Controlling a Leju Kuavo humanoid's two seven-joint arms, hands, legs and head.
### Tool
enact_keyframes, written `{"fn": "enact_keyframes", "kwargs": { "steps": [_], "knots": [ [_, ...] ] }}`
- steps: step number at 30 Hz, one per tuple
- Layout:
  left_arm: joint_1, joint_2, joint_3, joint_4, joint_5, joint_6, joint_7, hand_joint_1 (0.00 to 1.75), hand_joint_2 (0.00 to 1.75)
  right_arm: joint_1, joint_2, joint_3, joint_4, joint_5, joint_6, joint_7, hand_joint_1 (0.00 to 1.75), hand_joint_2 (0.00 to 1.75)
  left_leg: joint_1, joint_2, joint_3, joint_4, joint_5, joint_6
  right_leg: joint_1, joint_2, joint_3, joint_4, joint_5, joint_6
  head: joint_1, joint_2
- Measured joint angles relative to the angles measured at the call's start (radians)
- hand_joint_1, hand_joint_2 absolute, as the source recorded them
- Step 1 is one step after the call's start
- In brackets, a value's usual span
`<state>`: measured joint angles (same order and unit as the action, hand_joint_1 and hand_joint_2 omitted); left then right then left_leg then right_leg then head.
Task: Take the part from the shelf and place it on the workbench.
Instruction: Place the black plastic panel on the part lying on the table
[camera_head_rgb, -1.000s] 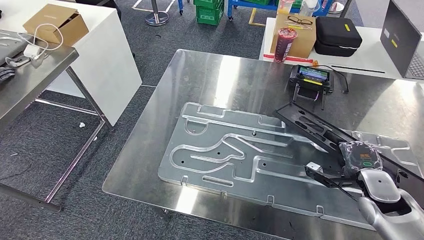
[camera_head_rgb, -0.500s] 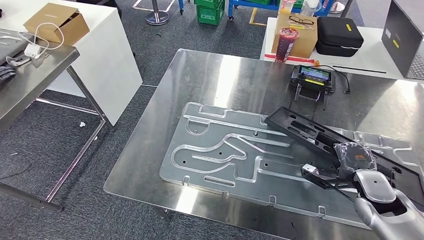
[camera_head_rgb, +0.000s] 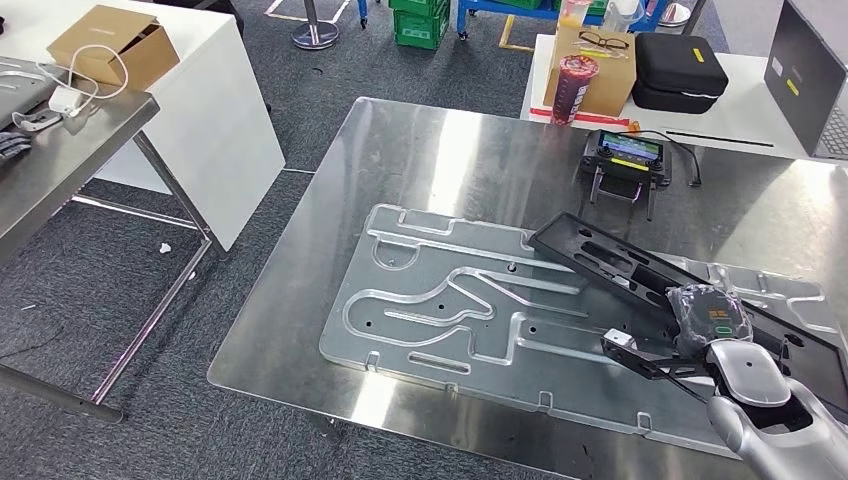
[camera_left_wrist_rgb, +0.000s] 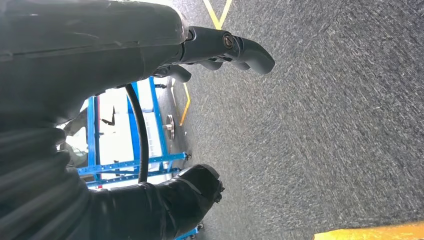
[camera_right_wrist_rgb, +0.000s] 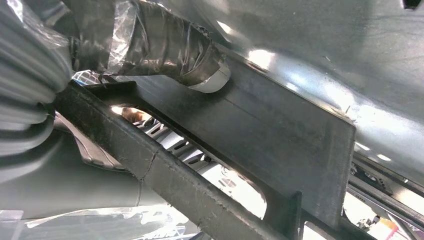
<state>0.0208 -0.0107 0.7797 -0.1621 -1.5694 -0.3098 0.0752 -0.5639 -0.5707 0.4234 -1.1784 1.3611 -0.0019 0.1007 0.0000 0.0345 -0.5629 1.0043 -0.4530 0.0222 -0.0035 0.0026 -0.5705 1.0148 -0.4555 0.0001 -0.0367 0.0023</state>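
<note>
Black sheet-metal part (camera_head_rgb: 640, 275), long w/ slots, lies angled across the right half of the workbench (camera_head_rgb: 450, 150), over the grey routed plate (camera_head_rgb: 450, 300); far end looks down on the plate, near end past the right hand (camera_head_rgb: 715, 320). Right hand is clamped on the part's middle — wrist view shows a taped finger (camera_right_wrist_rgb: 165, 47) pressing the flat bar (camera_right_wrist_rgb: 260, 130). Judgement: placing step nearly done; to finish well, lower the near end till the part sits flat, keep it level so it doesn't scrape or pivot on the plate's ribs, then let go straight and lift clear w/o dragging. Left hand (camera_left_wrist_rgb: 200, 50) hangs over carpet, holding nothing, fingers loosely apart. Around: handheld controller (camera_head_rgb: 628, 155) w/ lit screen toward the far right edge of the bench, close to the part's far end — don't swing that way. Beyond on a white table: red cup (camera_head_rgb: 570, 88), cardboard box (camera_head_rgb: 600, 75), black case (camera_head_rgb: 675, 70), laptop (camera_head_rgb: 805, 75). Nothing blocks the set-down spot.
</note>
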Motion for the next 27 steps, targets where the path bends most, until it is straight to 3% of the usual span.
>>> {"fn": "enact_keyframes", "kwargs": {
  "steps": [7,9,13,16,27],
  "knots": [
    [0.000,0.000,0.000,0.000,0.000,0.000,0.000,0.00,1.75,0.000,0.001,0.001,-0.001,0.005,-0.004,-0.004,1.75,1.75,0.000,-0.001,-0.002,0.000,0.000,0.000,0.000,-0.001,0.000,0.000,0.000,0.000,0.000,0.000],
    [0.001,-0.001,0.000,0.000,0.005,-0.002,-0.007,0.00,1.75,0.000,0.022,0.021,-0.024,0.059,-0.048,-0.047,1.75,1.75,0.000,-0.001,-0.007,0.000,0.000,0.000,0.000,-0.001,0.000,0.001,0.000,0.000,0.001,0.000],
    [-0.002,-0.003,0.000,0.000,0.017,-0.006,-0.020,0.00,1.75,-0.023,0.120,0.207,-0.159,0.198,-0.138,-0.076,1.75,1.75,0.000,0.011,-0.004,0.001,-0.001,-0.001,0.002,0.011,-0.007,0.002,0.003,-0.003,-0.001,0.000],
    [-0.011,-0.008,0.000,0.000,0.018,-0.007,-0.024,0.00,1.75,-0.031,0.162,0.322,-0.231,0.194,-0.133,-0.057,1.75,1.75,0.001,-0.003,-0.005,0.001,0.004,-0.002,0.002,-0.005,-0.007,0.002,0.000,-0.005,-0.001,0.000],
    [0.006,-0.011,0.000,0.000,0.018,-0.009,-0.024,0.00,1.75,-0.058,0.167,0.421,-0.284,0.175,-0.143,-0.039,1.75,1.75,0.001,-0.011,-0.010,0.001,0.005,-0.002,0.002,-0.012,-0.008,0.002,0.000,-0.005,0.000,0.000]
  ]
}}
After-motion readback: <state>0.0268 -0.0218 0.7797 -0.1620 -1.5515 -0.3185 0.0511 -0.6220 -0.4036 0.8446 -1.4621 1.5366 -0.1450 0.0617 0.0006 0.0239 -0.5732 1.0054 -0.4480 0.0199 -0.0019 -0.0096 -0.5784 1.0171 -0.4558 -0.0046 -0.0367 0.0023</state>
